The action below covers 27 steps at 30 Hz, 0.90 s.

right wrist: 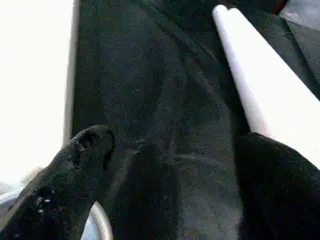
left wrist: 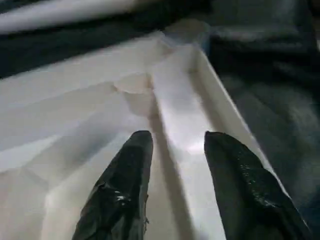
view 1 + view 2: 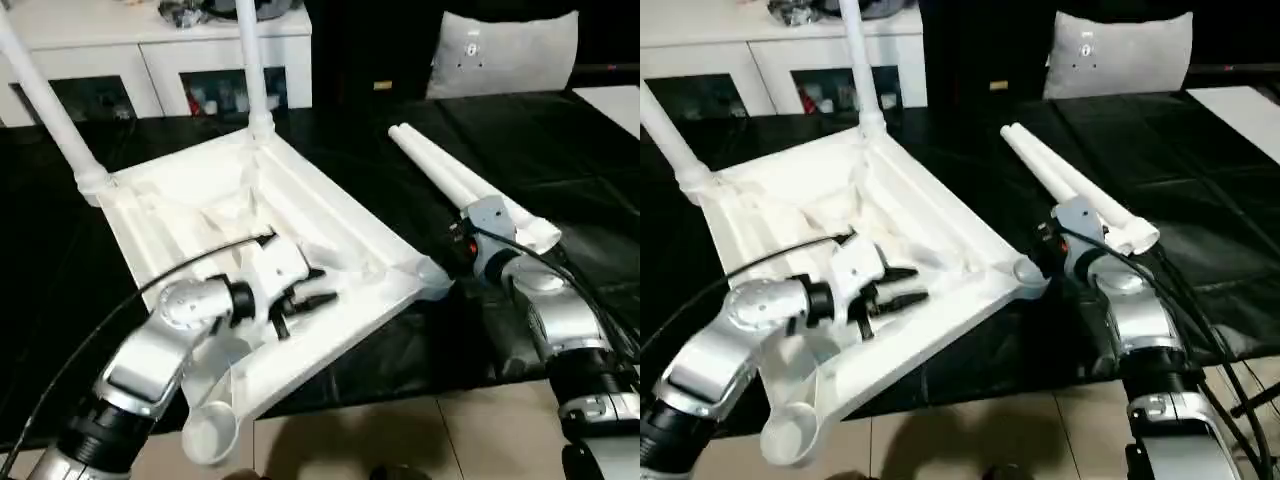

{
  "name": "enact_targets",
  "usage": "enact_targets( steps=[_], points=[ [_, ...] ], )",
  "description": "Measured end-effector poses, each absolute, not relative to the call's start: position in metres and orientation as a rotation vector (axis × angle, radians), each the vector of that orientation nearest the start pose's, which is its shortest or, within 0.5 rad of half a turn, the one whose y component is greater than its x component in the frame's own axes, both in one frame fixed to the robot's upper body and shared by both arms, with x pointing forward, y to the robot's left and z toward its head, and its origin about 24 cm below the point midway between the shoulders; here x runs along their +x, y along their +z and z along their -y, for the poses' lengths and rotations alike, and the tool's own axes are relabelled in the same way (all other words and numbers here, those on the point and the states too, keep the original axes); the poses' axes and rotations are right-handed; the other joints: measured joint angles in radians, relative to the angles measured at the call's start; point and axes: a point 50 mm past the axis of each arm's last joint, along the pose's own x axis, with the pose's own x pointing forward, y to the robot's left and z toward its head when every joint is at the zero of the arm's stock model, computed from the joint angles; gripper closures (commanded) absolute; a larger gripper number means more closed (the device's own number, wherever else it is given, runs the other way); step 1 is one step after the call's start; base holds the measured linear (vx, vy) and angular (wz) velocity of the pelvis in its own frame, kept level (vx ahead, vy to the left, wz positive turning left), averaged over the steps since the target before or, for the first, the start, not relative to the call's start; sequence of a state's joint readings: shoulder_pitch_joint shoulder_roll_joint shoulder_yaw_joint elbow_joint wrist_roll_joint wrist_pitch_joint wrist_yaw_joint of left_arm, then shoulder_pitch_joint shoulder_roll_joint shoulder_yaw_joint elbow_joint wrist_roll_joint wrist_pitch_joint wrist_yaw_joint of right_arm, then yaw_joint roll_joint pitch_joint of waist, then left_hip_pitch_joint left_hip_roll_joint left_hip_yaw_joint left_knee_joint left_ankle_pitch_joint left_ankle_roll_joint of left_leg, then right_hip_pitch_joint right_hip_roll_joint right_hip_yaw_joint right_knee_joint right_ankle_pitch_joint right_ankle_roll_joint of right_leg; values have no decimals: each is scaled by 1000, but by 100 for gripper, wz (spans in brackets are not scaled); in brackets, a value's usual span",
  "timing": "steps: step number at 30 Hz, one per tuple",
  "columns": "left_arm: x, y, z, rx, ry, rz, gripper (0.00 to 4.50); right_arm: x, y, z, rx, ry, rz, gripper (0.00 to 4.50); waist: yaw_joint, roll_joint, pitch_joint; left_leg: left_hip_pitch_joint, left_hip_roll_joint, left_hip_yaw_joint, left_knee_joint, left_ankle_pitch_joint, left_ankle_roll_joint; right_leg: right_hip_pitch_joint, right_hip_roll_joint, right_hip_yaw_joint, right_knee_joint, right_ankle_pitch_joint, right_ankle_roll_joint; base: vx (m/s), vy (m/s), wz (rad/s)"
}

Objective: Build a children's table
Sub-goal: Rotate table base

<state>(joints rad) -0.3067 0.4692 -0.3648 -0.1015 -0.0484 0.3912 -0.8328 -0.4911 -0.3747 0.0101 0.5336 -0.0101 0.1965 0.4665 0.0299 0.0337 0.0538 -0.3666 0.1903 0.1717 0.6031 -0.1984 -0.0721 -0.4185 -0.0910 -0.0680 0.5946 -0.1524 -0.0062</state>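
The children's table top [image 3: 350, 225] lies upside down on the black cloth, ribbed side up. Two white legs [image 3: 50, 110] [image 3: 252, 70] stand in its far corner sockets. Two more legs [image 3: 450, 175] lie loose side by side on the cloth to the right. My left gripper [image 3: 328, 286] hovers over the ribbed underside, open, its fingers [image 2: 125, 190] apart with nothing between them. My right gripper [image 1: 175, 142] is open above the cloth between the top's right corner socket [image 3: 432, 270] and the loose legs, holding nothing.
An empty corner socket [image 3: 210, 435] hangs over the cloth's near edge above the tiled floor [image 3: 400, 440]. A white cabinet [image 3: 150, 50] stands behind the work, and a grey cushion [image 3: 505, 50] sits at the back right.
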Motion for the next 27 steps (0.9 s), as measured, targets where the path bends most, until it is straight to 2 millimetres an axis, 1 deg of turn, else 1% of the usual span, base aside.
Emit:
enact_targets(
  steps=[2,6,7,8,10,12,15,16,18,19,22,23,24,27],
  points=[
    [264,70,-116,509,-1128,-331,220,332,53,204,-301,409,-308,0,-2,0,0,0,0,0,0,0,0,0,0,0,0,0,0,0,0,0],
    [263,65,-120,573,-1127,-376,185,327,52,196,-292,473,-316,0,-3,1,-1,1,0,-1,0,0,0,1,0,0,0,0,0,0,0,0],
    [263,64,-122,596,-1124,-388,185,325,52,194,-287,491,-316,0,-3,1,-1,1,0,-1,0,0,0,1,0,0,0,0,0,0,0,0],
    [263,62,-126,634,-1114,-402,168,322,51,191,-272,514,-321,0,-4,1,-1,1,0,-1,0,0,0,1,0,0,0,0,0,0,0,0],
    [264,59,-131,670,-1092,-425,150,319,50,187,-259,547,-326,0,-6,1,-1,1,0,-1,0,0,0,1,1,0,0,0,0,0,0,0],
    [266,56,-136,709,-1060,-438,144,315,49,182,-238,582,-331,0,-6,1,-1,1,0,-1,0,0,0,1,1,0,0,0,0,0,0,0],
    [269,56,-143,756,-1037,-438,113,306,46,171,-201,668,-357,0,-5,1,-1,1,0,-2,0,0,0,1,1,0,0,0,0,0,0,0],
    [269,57,-146,770,-1030,-442,113,305,47,168,-200,691,-358,0,-6,1,-1,1,0,-2,-1,0,0,1,1,0,0,0,0,0,0,0],
    [271,58,-155,797,-1009,-451,100,301,47,161,-200,752,-370,0,-4,1,-1,2,0,-3,-1,0,0,1,1,-1,1,0,0,0,0,0],
    [271,59,-158,807,-1000,-455,84,300,47,159,-192,771,-372,0,-2,1,-1,2,0,-3,-1,0,0,2,1,-1,1,0,0,0,0,0],
    [274,61,-173,827,-954,-465,60,295,48,154,-132,810,-371,0,-1,0,-1,2,0,-3,-1,0,0,1,1,-1,1,0,0,0,0,0],
    [275,63,-183,840,-931,-475,52,293,47,150,-89,816,-365,0,-4,0,-1,1,0,-3,-1,0,0,1,1,-1,1,0,0,0,0,0],
    [276,64,-190,845,-908,-483,27,293,47,149,-60,813,-363,0,-6,0,-1,1,0,-3,-1,0,0,0,1,0,1,0,0,0,0,0],
    [280,68,-210,865,-817,-510,17,296,52,153,7,768,-331,0,-4,1,-1,2,0,-3,0,0,0,0,1,0,0,0,0,0,0,0]
  ],
)
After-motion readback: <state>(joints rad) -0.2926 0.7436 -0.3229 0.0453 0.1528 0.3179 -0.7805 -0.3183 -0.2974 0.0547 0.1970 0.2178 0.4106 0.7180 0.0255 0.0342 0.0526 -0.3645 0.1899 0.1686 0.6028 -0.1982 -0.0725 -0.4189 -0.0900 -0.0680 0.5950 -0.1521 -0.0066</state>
